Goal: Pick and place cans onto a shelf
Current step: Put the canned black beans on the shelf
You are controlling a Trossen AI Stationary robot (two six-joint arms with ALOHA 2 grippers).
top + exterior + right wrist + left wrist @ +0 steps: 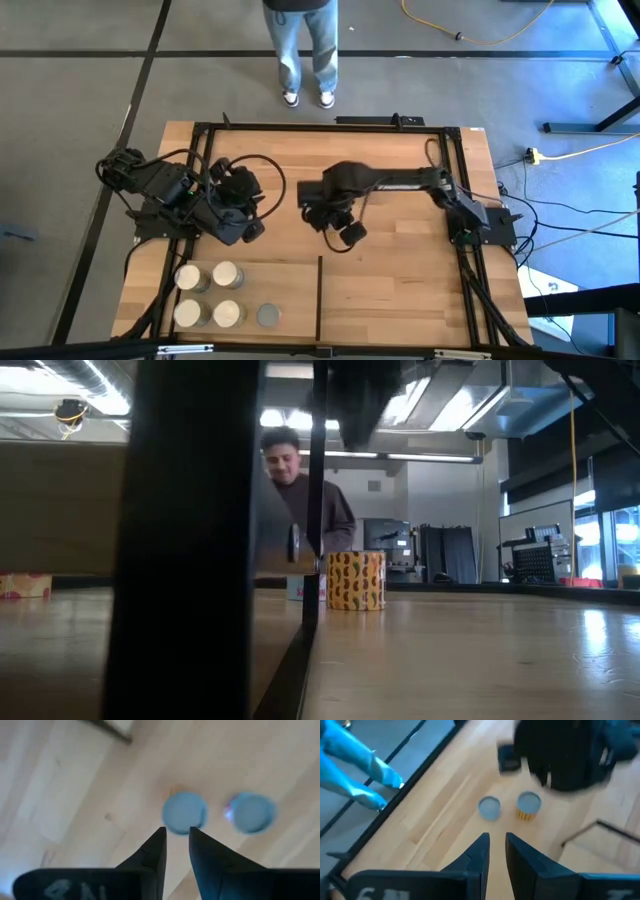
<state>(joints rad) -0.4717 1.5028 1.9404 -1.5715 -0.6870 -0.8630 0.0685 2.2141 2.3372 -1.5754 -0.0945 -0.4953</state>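
Observation:
Several cans with pale round tops stand on the left part of the shelf, left of its black divider. Two more cans stand upright on the tabletop at mid-table: a pale-blue-labelled one and a yellow-labelled one. My right gripper hangs above these two cans, pointing down, open, with nothing between its fingers. My left gripper waits left of them, tilted down, open and empty.
A person stands beyond the table's far edge and shows behind the cans in the low view. A black frame runs round the tabletop. The shelf's right part is bare wood.

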